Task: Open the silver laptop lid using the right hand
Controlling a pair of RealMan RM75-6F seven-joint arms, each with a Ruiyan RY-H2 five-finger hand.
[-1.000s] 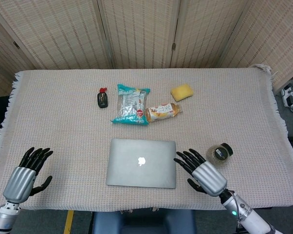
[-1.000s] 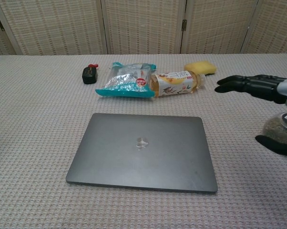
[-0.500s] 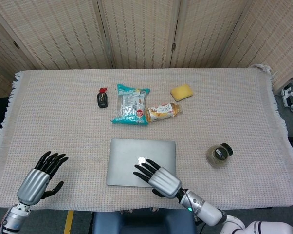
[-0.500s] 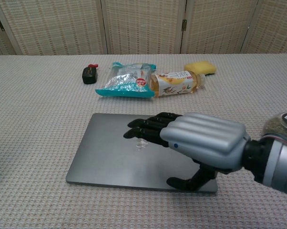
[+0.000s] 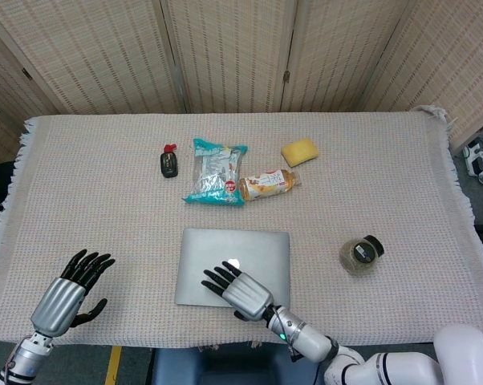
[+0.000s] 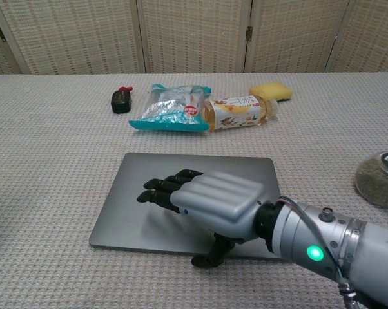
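Note:
The silver laptop [image 5: 241, 249] [image 6: 232, 174] lies flat and closed near the table's front edge. My right hand [image 5: 235, 290] [image 6: 203, 203] hovers over its front half, palm down, fingers stretched toward the left, thumb hanging by the front edge. Nothing is held in it. My left hand [image 5: 67, 289] floats open above the cloth at the front left, well apart from the laptop; only the head view shows it.
Behind the laptop lie a teal snack bag [image 5: 215, 183], a bottle on its side [image 5: 267, 184], a yellow sponge [image 5: 300, 151] and a small black object with a red cap [image 5: 169, 162]. A glass jar [image 5: 361, 253] stands to the right. Folding screens close the back.
My right hand has slid from the laptop's right side leftward across the lid and lower over its front half. The left hand edged to the right slightly. The laptop stays closed.

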